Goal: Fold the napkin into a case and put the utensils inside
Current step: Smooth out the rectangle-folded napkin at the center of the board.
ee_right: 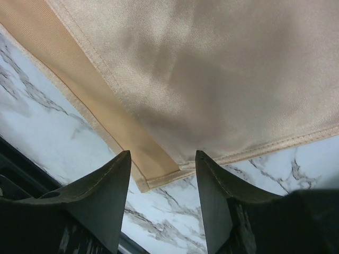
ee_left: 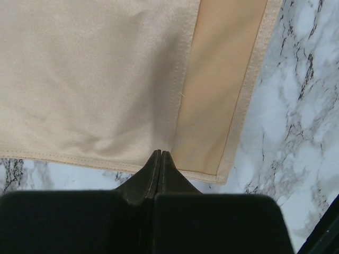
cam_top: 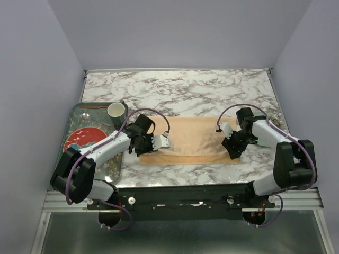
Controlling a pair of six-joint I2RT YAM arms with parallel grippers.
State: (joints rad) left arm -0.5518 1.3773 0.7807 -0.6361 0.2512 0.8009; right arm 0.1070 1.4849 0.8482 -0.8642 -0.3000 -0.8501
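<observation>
- Far left, a patterned tray [cam_top: 113,165] carries a red plate [cam_top: 80,142] and a paper cup [cam_top: 116,110]; no writing on any of them can be read.
- The left gripper [ee_left: 160,153] has its fingers pressed together over the napkin's left edge, holding nothing.
- The napkin [cam_top: 190,140] lies flat mid-desk [cam_top: 212,92], doubled over, with the lower layer showing as a strip along one side. It looks thin, limp and slightly slick, so I would hold it at the hemmed corners and keep the layers taut.
- The right gripper [ee_right: 163,153] is spread, straddling the napkin's right corner and holding nothing.
- Utensils are in view on the tray.
</observation>
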